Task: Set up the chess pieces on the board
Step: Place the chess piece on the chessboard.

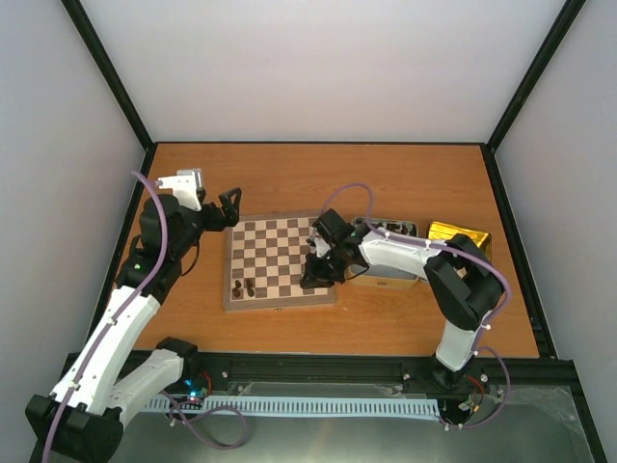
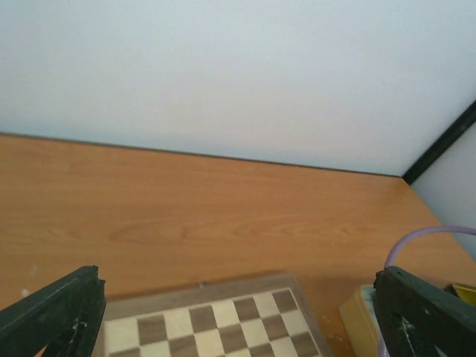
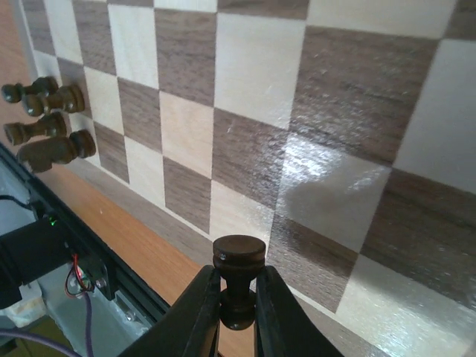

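The board (image 1: pixel 280 258) lies flat in the middle of the table. Several dark brown chess pieces (image 1: pixel 244 286) stand on its near-left corner, and in the right wrist view they (image 3: pixel 48 123) show at the upper left. My right gripper (image 1: pixel 313 272) hangs low over the board's near-right corner. Its fingers (image 3: pixel 204 305) are shut on the stem of a dark brown chess piece (image 3: pixel 238 260), held base-forward above the board's edge (image 3: pixel 178 230). My left gripper (image 1: pixel 229 207) stands wide open and holds nothing, just off the board's far-left corner. Its fingers (image 2: pixel 59 312) frame the board's far border (image 2: pixel 223 286).
A beige tin (image 1: pixel 390 270) sits right of the board, partly hidden under my right arm. A gold tin (image 1: pixel 460 236) lies to its right. Black frame rails run along the table's sides and its near edge (image 1: pixel 318 367). Bare orange tabletop (image 2: pixel 223 201) stretches behind the board.
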`<control>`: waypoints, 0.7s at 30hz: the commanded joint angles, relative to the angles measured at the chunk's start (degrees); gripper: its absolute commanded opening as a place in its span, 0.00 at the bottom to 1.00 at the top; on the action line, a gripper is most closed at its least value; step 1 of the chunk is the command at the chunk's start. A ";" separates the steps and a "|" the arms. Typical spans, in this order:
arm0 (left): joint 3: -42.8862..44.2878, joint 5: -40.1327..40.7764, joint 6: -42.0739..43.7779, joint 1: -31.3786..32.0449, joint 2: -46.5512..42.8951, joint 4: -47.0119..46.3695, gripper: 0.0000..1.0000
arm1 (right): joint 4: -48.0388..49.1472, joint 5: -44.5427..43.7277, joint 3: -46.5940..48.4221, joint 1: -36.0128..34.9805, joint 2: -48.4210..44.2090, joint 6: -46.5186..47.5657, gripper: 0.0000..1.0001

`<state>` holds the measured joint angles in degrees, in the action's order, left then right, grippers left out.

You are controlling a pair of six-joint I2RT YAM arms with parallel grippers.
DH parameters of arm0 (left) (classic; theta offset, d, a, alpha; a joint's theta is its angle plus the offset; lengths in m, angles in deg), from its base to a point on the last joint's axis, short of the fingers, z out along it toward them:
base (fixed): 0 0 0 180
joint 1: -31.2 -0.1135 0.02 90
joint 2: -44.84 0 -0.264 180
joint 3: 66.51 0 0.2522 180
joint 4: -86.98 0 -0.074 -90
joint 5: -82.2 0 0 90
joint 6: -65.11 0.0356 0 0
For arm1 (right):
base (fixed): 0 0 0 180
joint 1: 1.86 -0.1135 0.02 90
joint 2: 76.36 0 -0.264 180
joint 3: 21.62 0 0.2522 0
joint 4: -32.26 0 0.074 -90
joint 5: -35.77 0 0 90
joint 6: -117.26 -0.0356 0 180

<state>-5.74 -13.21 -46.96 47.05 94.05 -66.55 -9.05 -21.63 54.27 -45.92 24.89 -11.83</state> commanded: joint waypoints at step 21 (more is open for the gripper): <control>1.44 9.95 10.82 0.14 -3.09 3.07 1.00 | -15.54 -1.69 11.92 -0.52 7.58 -8.00 0.29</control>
<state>-4.26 -4.32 -37.75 47.05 91.58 -62.52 -23.15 -20.12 64.54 -45.92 32.28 -19.79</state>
